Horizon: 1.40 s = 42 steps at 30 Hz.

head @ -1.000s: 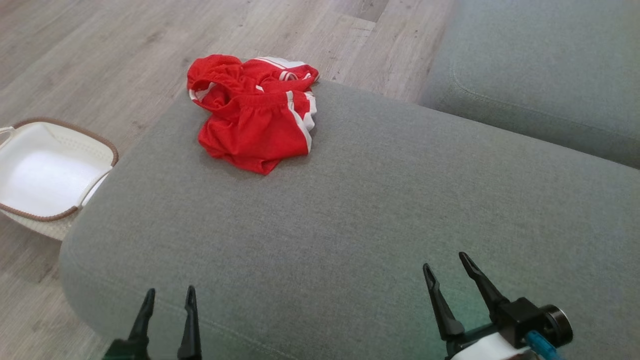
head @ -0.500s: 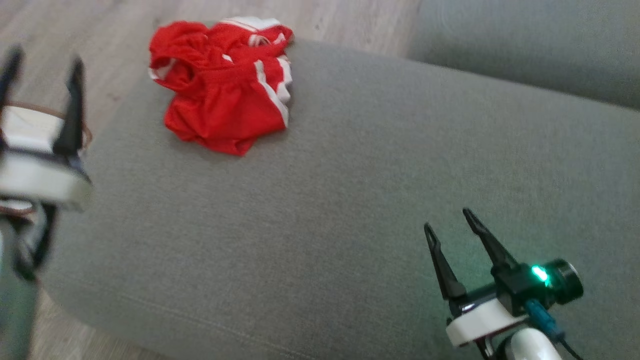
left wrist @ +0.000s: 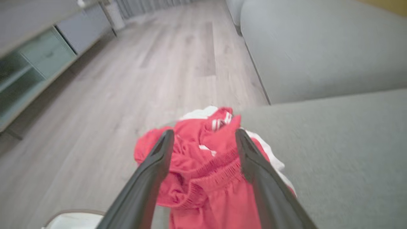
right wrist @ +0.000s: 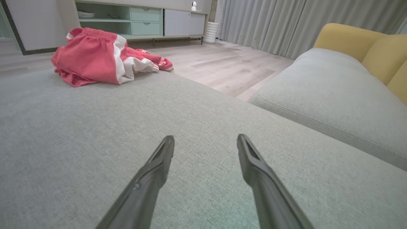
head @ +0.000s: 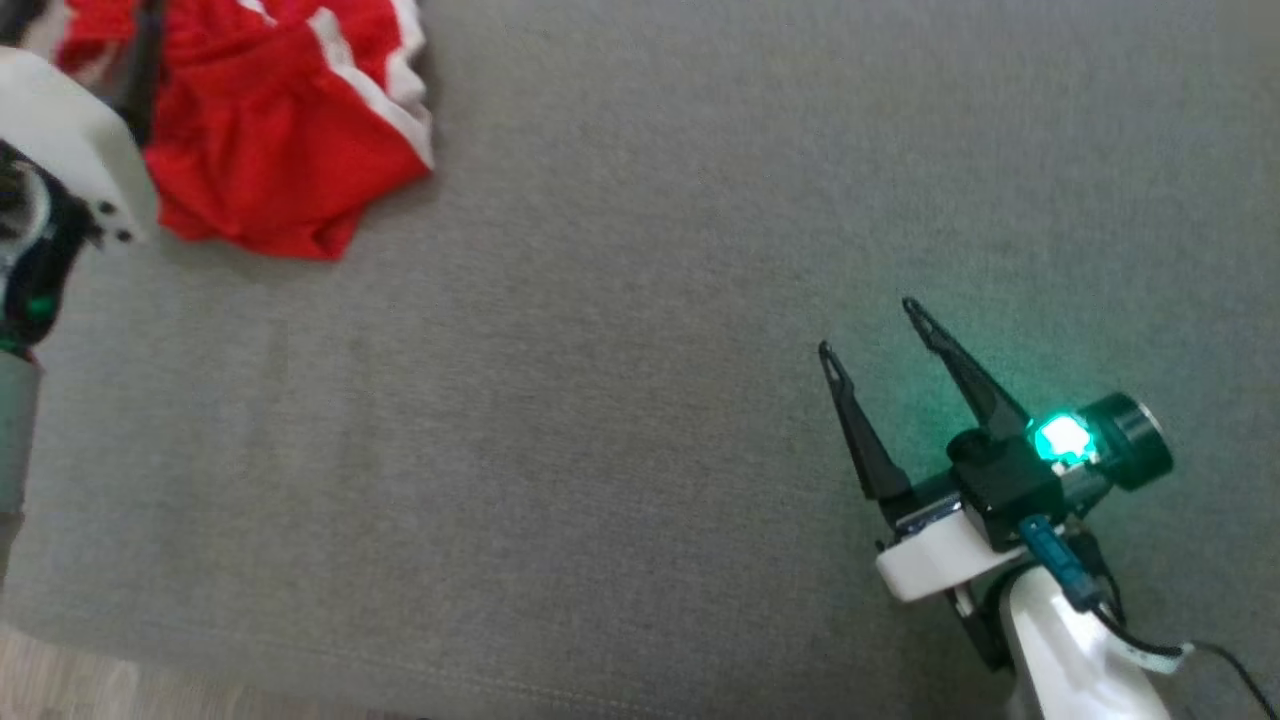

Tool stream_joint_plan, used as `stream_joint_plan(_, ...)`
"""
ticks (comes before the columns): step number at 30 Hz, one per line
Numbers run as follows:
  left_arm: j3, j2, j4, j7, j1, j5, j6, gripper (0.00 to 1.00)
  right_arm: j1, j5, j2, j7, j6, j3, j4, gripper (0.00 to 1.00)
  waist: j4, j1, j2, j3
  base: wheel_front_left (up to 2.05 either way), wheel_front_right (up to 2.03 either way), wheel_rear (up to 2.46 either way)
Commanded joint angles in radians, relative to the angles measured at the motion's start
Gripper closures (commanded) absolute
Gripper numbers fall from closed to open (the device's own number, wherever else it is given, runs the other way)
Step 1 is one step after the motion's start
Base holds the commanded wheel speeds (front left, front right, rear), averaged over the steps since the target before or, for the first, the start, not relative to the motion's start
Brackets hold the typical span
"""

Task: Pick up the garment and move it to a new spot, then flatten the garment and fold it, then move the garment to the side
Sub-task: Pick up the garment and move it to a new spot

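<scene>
Head view, garment: the crumpled red garment with white trim (head: 280, 150) lies at the upper left on the grey fabric sofa cushion (head: 640, 300)
Head view, left arm: its white wrist housing (head: 60, 130) sits at the left edge, with one dark finger (head: 150, 60) crossing in front of the garment
Head view, right end effector (head: 869, 328): lower right over bare cushion, well apart from the garment, fingers spread, a green light glowing on its body
Left wrist view, left end effector (left wrist: 204, 133): fingers spread wide, with the garment showing between and beyond them; the picture is blurred, so I cannot tell whether they touch the cloth
Left wrist view, surroundings: pale wooden floor (left wrist: 127, 79) past the cushion edge, a white basket with a brown rim (left wrist: 73, 213) at the bottom left
Right wrist view, end effector: fingers spread, nothing between them, low over the cushion
Right wrist view, garment: upper left, at the far edge of the cushion
Right wrist view, background: a pale green cabinet (right wrist: 136, 19), grey curtains (right wrist: 270, 22), a yellow back cushion (right wrist: 365, 47)
</scene>
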<state>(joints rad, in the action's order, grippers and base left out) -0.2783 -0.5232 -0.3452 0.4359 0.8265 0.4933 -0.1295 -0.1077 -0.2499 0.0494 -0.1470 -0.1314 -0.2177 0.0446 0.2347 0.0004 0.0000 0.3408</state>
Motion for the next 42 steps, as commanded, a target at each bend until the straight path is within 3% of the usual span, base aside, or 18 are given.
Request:
stream_joint_plan(1, 0.014, -0.073, 0.012, 0.007, 0.056, 0.026, -0.001, 0.00, -0.033, -0.010, 0.007, 0.006, 0.001, -0.027, -0.051, 0.00, -0.051, -0.0004, 0.0000, 0.085, 0.00, 0.00, 0.00)
stream_joint_plan(12, -0.212, -0.156, -0.076, 0.073, 0.098, 0.151, -0.001, 0.00, -0.033, -0.033, 0.025, 0.037, 0.001, -0.013, -0.147, 0.00, -0.079, -0.0004, 0.0000, 0.199, 0.00, 0.00, 0.00)
stream_joint_plan(15, -0.250, -0.170, -0.094, 0.080, 0.108, 0.172, -0.001, 1.00, -0.034, -0.032, 0.023, 0.034, 0.001, -0.012, -0.148, 0.00, -0.081, -0.0004, 0.0000, 0.205, 0.00, 0.00, 0.00)
stream_joint_plan(20, -0.292, -0.193, -0.096, 0.040, 0.135, 0.193, -0.001, 1.00, -0.038, -0.029, 0.018, 0.029, 0.001, 0.001, -0.141, 0.00, -0.078, -0.0004, 0.0000, 0.195, 0.00, 0.00, 0.00)
stream_joint_plan(31, -0.301, -0.232, -0.112, -0.124, 0.241, 0.064, 0.018, 1.00, -0.037, -0.012, 0.007, 0.004, 0.001, 0.023, -0.089, 0.00, -0.078, -0.0004, 0.0000, 0.074, 0.00, 0.00, 0.00)
stream_joint_plan(37, -0.339, -0.239, -0.065, -0.146, 0.286, 0.031, 0.009, 1.00, -0.018, 0.017, 0.002, -0.025, 0.001, 0.037, -0.037, 0.00, -0.116, -0.0004, 0.0000, -0.047, 0.00, 0.00, 0.00)
stream_joint_plan(42, -0.407, -0.203, 0.011, -0.131, 0.338, 0.027, 0.002, 1.00, 0.007, 0.094, 0.001, -0.050, 0.001, 0.027, 0.006, 0.00, -0.190, -0.0004, 0.0000, -0.170, 0.00, 0.00, 0.00)
